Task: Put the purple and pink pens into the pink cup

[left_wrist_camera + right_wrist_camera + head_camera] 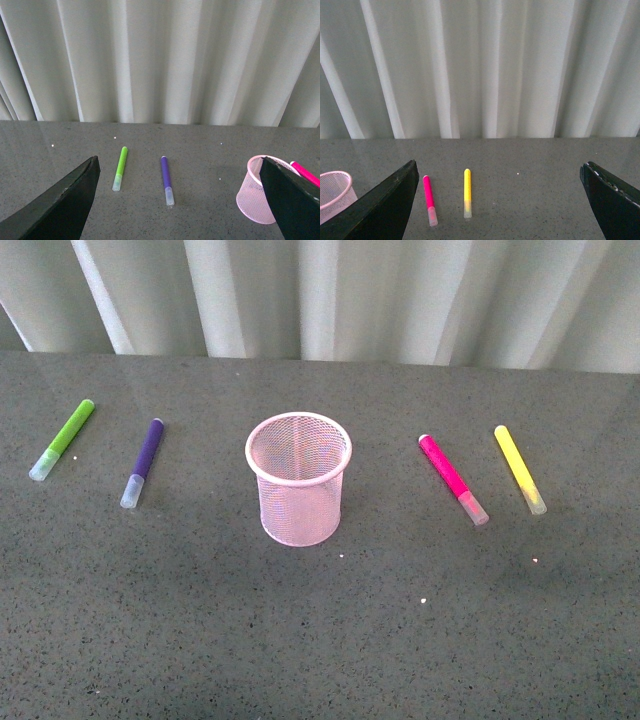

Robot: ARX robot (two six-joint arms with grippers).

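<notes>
Behind the pink cup (300, 510), a pale pleated curtain (320, 290) fills the whole back of my front view. The cup stands upright on a dark grey speckled table (320, 640), about midway across it.

In the left wrist view, the left fingers (65, 205) are spread wide with nothing between them, and the cup sits low beside one of them. The right fingers (380, 210) are likewise parted and grip nothing, and the cup's rim shows just at the edge of that view.

The cup is pale pink wire mesh with a solid rolled rim.

From the front, the purple pen (143, 461) lies flat on the table to the left of the cup, well apart from it, with its translucent cap at the end nearer me. The lime-green marker (63, 438) lies further left of the cup, beyond the purple pen. The pink pen (452, 478) lies flat to the right of the cup, also well apart, cap nearer me. The yellow marker (519, 468) lies beyond it, further from the cup.

If the barrels carry any writing, it is too small for me to read.
</notes>
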